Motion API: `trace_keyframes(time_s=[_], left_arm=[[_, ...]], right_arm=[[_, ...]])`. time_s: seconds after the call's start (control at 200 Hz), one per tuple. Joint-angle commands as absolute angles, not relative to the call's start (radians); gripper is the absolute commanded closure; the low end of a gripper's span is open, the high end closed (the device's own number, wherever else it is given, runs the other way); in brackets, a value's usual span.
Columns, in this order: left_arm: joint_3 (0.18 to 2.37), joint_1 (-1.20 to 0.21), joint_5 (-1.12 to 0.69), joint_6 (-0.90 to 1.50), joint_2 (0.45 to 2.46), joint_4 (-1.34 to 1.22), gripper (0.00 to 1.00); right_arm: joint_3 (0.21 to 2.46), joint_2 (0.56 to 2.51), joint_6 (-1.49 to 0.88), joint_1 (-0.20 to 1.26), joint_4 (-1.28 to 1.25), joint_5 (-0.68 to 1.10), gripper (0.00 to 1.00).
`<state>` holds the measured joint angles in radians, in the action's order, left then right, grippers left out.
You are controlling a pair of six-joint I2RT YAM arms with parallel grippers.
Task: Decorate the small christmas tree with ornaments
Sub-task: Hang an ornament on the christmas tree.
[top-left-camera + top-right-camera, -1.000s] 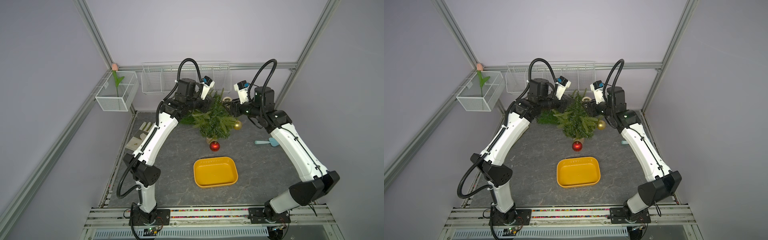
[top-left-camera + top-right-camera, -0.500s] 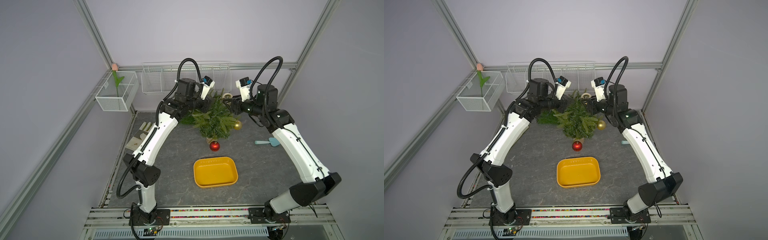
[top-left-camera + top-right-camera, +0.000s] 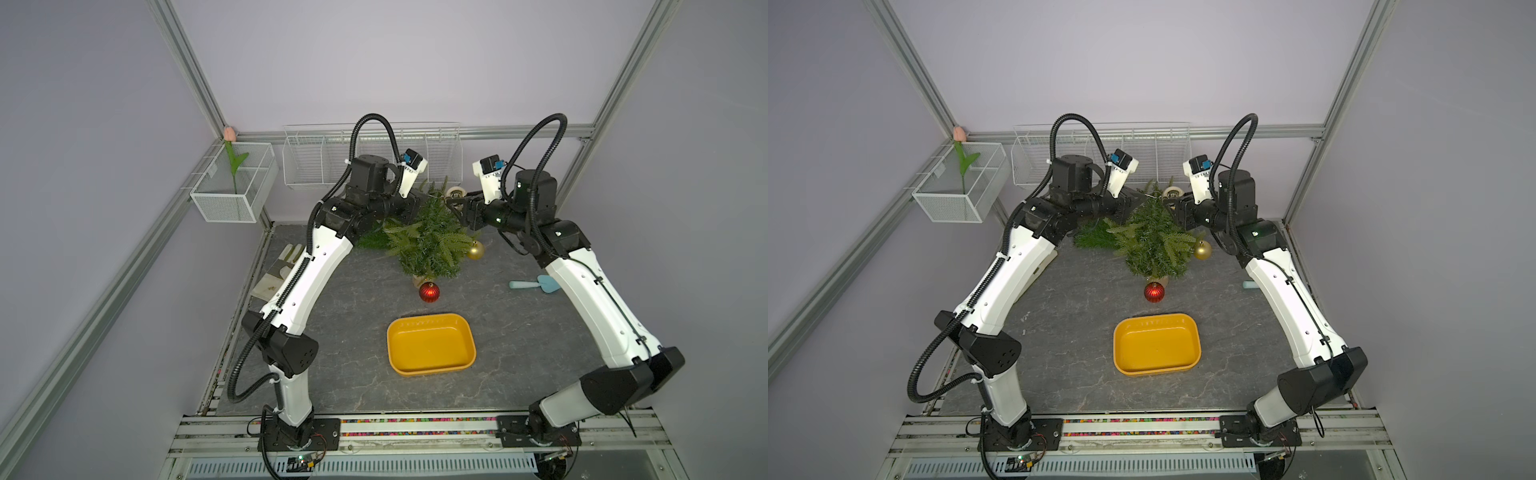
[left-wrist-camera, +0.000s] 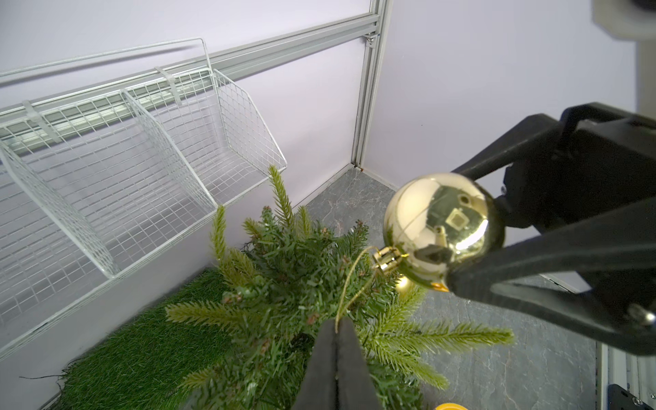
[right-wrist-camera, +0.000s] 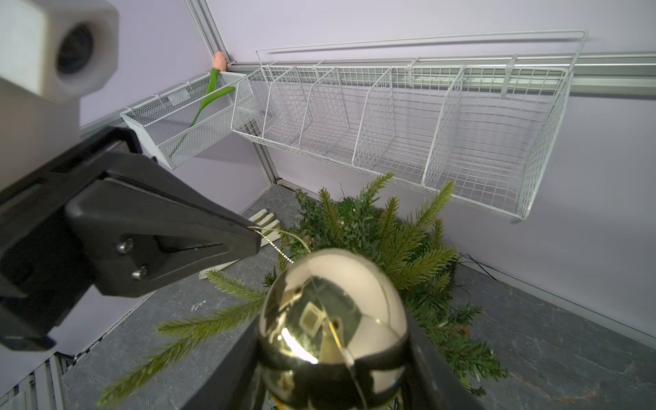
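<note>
**Top views.** Over the last second my right arm has raised its elbow and lifted its wrist a little. My left arm has moved slightly up and to the left. The small christmas tree (image 3: 428, 245) stands at 12 o'clock from the yellow tray (image 3: 430, 321). A gold bauble (image 3: 475, 250) hangs at the tree's 3 o'clock. The red ribbed bauble (image 3: 429, 292) is at its 6 o'clock, by the base. The mirror bauble (image 3: 1172, 192) is at the crown's 1 o'clock.

**Left wrist.** My left pincer (image 4: 336, 324) is pressed together on the hanging loop (image 4: 349, 284). My right pincer (image 4: 458, 227) clamps the mirror bauble.

**Right wrist.** Both grips show again, above the branch tips. I judge the third ornament is lined up, and the loop now needs lowering over a tip.
</note>
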<state>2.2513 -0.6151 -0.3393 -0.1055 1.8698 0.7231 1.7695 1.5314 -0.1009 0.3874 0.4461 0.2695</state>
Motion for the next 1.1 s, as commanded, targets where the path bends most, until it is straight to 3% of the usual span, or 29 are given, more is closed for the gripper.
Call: trace_keyframes(time_s=[0.0,1.1], left_arm=[[2.257,-0.612,-0.341,-0.084,1.875,0.734,1.0],[2.355,-0.612,-0.366,-0.092,1.957,0.825,1.0]], right_arm=[[1.754,1.52,-0.106,0.38,0.425,0.259,0.68],[1.837,1.604,-0.104,0.38,0.472,0.286,0.68]])
